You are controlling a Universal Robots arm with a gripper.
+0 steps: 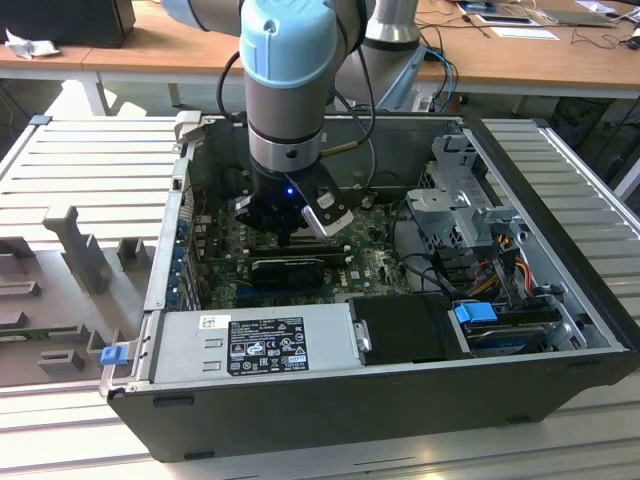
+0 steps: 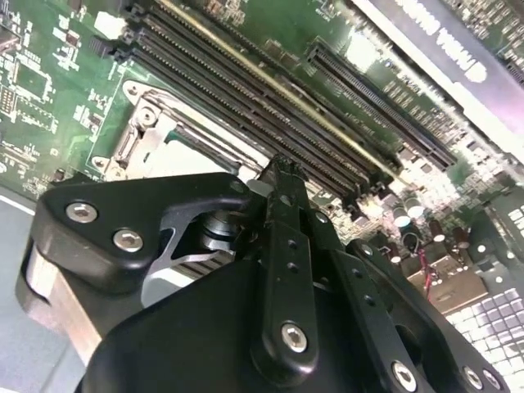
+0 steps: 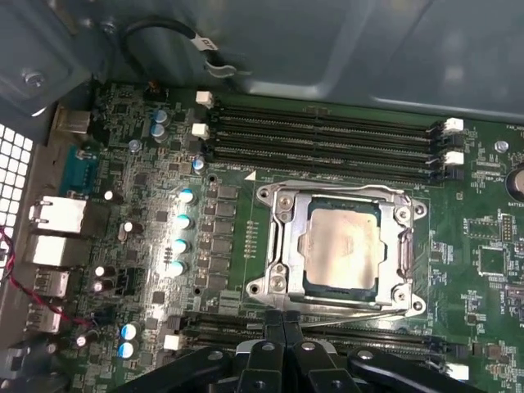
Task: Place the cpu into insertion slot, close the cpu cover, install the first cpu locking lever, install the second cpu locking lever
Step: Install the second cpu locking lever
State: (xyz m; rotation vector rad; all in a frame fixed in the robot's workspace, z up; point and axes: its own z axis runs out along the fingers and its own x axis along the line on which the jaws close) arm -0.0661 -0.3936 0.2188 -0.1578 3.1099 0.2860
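Observation:
The cpu (image 3: pixel 342 246), a pale metal square, lies in the insertion slot (image 3: pixel 306 274) on the green board. The silvery cpu cover (image 3: pixel 281 246) lies flat over it, framing the chip through its window. Thin metal lever rods run along two opposite sides of the socket, one (image 3: pixel 360 306) just in front of my fingertips, the other (image 3: pixel 344 189) on the far side. My gripper (image 3: pixel 282 321) hovers at the socket's edge, its two fingers pressed together and shut. In the second wrist view a finger (image 2: pixel 282 205) stands beside the socket frame (image 2: pixel 155 135). My gripper (image 1: pixel 290 232) reaches down inside the case.
Long black memory slots (image 3: pixel 327 135) run beside the socket. A black graphics card (image 1: pixel 290 268) and a grey power supply (image 1: pixel 260 340) lie toward the case's (image 1: pixel 400 410) front wall. Drive cages and cables (image 1: pixel 470 220) fill the exterior view's right. Desks stand behind.

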